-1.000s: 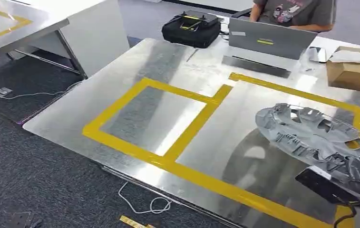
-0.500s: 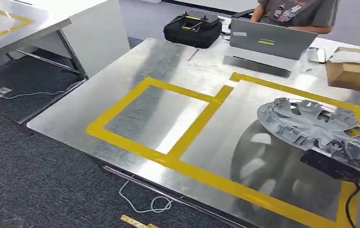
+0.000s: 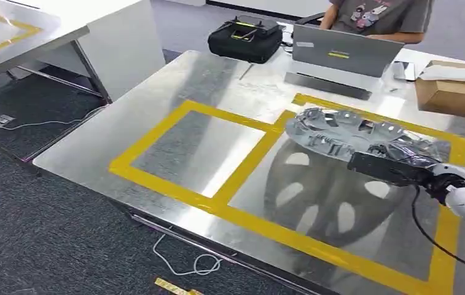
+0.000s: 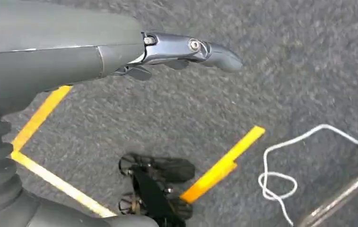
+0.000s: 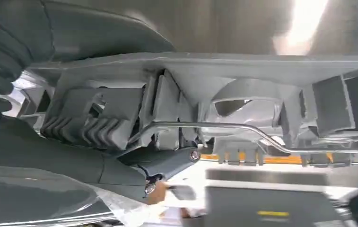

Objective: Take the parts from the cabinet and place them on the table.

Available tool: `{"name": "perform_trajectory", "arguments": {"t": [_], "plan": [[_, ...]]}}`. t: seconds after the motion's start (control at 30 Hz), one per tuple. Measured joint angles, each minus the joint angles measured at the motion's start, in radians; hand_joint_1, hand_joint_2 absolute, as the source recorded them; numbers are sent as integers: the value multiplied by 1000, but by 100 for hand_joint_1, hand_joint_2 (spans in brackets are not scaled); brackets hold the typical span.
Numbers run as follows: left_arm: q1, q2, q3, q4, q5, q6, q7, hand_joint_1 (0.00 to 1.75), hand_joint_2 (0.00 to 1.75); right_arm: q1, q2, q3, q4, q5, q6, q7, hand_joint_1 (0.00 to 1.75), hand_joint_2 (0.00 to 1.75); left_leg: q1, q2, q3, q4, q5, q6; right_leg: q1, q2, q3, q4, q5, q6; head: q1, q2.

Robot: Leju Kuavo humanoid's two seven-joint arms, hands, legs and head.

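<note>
Right hand (image 3: 402,167) grips hubcap (image 3: 340,132) above table (image 3: 156,92) — left hand (image 4: 186,49) over carpet, fingers apart, holding nothing.

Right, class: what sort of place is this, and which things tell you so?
Probably a robot test lab in an office: a metal table marked with yellow tape, a person at a laptop, and grey carpet.

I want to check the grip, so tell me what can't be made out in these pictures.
- Right hand, head view: fingers hard to tell apart over the wheel cover.
- Whether the cover touches the table: unclear.
- Right wrist view: cover cut off by edges.
- Left hand, left wrist view: mostly hidden behind its grey cover.
</note>
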Motion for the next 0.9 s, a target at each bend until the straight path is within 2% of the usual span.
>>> {"name": "perform_trajectory", "arguments": {"t": [0.13,0.17,0.3,0.4,0.9], "plan": [[-27,8,-5,43,-25,15,5,0,175,-27,33,92,19,12,-31,-32,0,175,0,0,-1,0,0,0,0,-1,-1,0,1,-1,0,0],[-30,13,-10,57,-24,15,5,0,0,-27,51,117,20,25,-43,-35,0,175,0,-1,-2,0,2,-1,0,-2,-3,1,1,-1,0,0],[-33,23,-21,77,-6,-19,33,0,0,-15,95,188,-7,84,-100,-11,0,175,0,-6,-7,0,5,-1,0,-7,-7,1,2,-2,-1,0],[-28,27,-29,78,1,-30,50,0,0,-4,113,212,-37,97,-114,2,0,175,0,-7,-9,0,5,-1,0,-8,-9,2,1,-2,0,0],[-25,35,-40,78,6,-38,56,0,0,4,123,245,-72,103,-115,3,0,175,0,-7,-12,0,5,-1,0,-8,-12,2,2,-2,0,0]]}}
